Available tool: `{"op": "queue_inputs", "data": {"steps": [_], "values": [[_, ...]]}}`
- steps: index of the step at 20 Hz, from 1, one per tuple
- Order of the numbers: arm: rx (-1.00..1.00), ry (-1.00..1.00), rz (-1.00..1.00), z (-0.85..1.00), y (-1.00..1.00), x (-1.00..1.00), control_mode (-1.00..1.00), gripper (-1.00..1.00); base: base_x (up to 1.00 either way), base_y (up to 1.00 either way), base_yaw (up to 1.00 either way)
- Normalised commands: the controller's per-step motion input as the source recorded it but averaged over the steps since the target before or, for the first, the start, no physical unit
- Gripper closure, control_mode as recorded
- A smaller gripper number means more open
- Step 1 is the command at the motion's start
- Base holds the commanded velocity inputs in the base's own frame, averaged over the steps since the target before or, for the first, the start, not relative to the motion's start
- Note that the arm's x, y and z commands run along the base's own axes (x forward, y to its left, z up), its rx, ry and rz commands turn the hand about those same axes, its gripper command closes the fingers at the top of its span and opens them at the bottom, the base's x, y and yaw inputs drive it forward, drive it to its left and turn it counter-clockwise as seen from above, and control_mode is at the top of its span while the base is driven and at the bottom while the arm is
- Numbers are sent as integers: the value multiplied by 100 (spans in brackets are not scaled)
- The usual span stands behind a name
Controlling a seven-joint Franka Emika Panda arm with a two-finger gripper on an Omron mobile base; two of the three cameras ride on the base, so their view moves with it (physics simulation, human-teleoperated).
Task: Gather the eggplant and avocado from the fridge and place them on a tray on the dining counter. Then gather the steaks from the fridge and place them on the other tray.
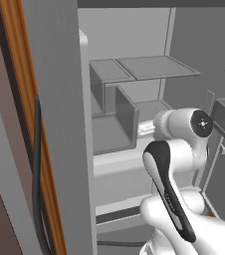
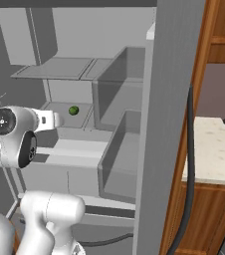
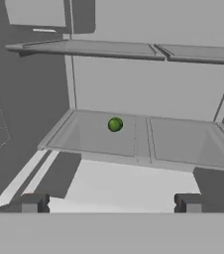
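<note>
Reaching into the open fridge [image 1: 134, 45], the white arm holds its gripper [image 3: 111, 202] level with a lower shelf [image 3: 173, 144], the two finger tips [image 3: 33, 202] standing wide apart with nothing between them. Sitting on that shelf toward the back wall is the avocado [image 3: 115, 124], a small round green fruit, well ahead of the gripper and apart from it. From the right base camera the avocado [image 2: 73, 110] lies just past the arm's wrist, under an upper shelf [image 2: 55, 67].
</note>
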Motion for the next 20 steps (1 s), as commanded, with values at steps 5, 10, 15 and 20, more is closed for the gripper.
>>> {"op": "queue_inputs", "data": {"steps": [5, 10, 15, 20], "values": [[6, -1, -10, 0, 0, 35, -100, -100, 0, 0, 0], [1, 0, -5, 0, 16, 37, -100, -100, 0, 0, 0], [0, 0, 0, -4, 30, 54, -100, -100, 0, 0, 0], [0, 0, 0, -25, 1, 58, -100, -100, 0, 0, 0]]}}
